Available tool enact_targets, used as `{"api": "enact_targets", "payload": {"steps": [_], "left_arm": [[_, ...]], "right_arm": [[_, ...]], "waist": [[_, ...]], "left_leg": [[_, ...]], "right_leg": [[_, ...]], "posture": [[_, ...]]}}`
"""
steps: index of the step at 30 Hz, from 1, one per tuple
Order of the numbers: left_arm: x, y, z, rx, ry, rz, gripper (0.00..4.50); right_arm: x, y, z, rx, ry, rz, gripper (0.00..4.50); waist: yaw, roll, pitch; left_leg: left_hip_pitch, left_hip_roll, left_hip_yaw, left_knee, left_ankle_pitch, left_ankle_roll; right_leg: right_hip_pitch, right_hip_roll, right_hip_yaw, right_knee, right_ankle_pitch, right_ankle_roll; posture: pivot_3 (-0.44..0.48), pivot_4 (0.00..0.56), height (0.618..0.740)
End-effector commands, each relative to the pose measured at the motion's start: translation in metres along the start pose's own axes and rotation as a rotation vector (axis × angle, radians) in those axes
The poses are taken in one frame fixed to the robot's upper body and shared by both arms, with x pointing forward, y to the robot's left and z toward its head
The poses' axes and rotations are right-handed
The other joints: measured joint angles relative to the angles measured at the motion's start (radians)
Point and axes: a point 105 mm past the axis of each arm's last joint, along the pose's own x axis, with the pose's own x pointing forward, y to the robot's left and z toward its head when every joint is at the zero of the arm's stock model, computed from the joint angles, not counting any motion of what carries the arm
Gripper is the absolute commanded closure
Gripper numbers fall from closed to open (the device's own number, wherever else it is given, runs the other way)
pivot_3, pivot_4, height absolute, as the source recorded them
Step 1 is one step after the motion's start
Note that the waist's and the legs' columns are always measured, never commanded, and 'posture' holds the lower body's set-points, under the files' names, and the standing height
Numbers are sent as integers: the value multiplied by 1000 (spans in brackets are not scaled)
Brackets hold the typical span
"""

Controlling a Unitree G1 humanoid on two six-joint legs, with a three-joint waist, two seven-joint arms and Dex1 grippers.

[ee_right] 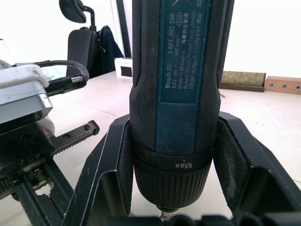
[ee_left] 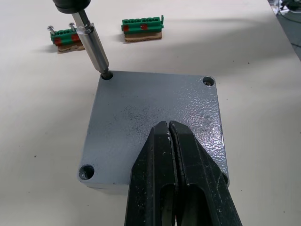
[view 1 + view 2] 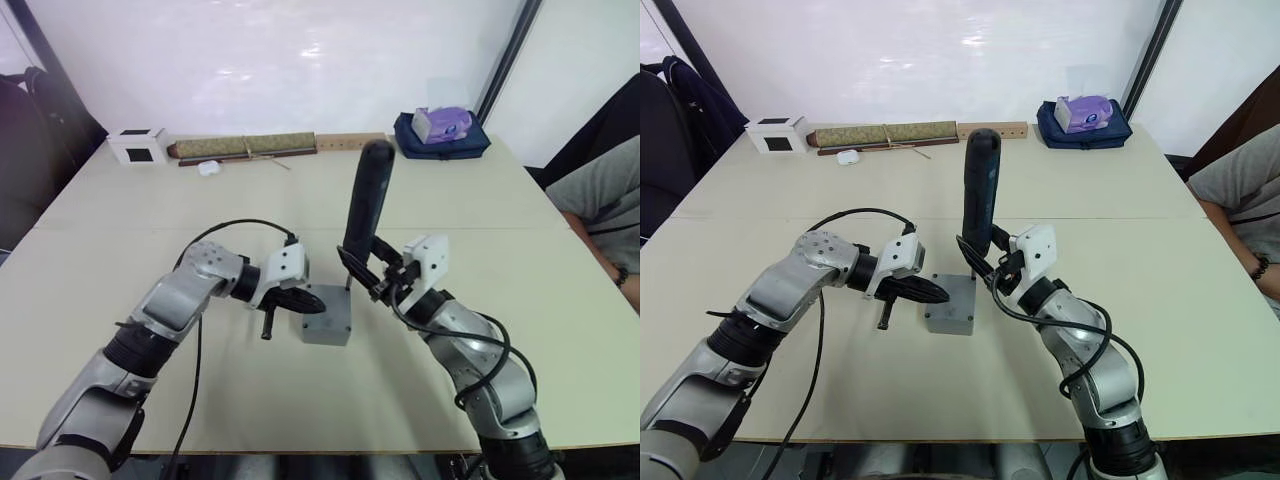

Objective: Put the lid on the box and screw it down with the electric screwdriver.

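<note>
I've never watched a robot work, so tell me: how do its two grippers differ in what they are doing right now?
The right gripper is clamped around the electric screwdriver, holding it nearly upright; the left gripper holds nothing. The right gripper's fingers are spread around the tool's body; the left gripper's fingers are shut and lie over the lid. Both work at the same grey box, where the bit sits in a corner hole.
</note>
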Motion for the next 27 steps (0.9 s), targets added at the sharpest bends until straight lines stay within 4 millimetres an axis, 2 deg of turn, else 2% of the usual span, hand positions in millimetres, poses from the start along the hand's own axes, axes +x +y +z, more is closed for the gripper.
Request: {"api": "enact_targets", "payload": {"steps": [1,11,27], "left_arm": [[5,-4,-17,-49,50,-5,4500],[5,-7,-23,-55,60,-5,4500],[6,-6,-22,-57,56,-2,4500]], "right_arm": [[-5,-4,-45,67,169,-33,2715],[-7,1,-50,90,168,-13,2715],[-8,-4,-38,61,146,-1,2715]], "waist": [[0,0,0],[-1,-2,-3],[0,-2,-3]], "left_leg": [[0,0,0,0,0,0],[4,1,0,-2,0,0],[13,2,1,-13,0,0]], "right_leg": [[0,0,0,0,0,0],[3,0,0,0,-1,-1],[9,-2,1,-5,-4,-6]], "posture": [[0,150,740],[0,150,740],[0,150,740]]}}
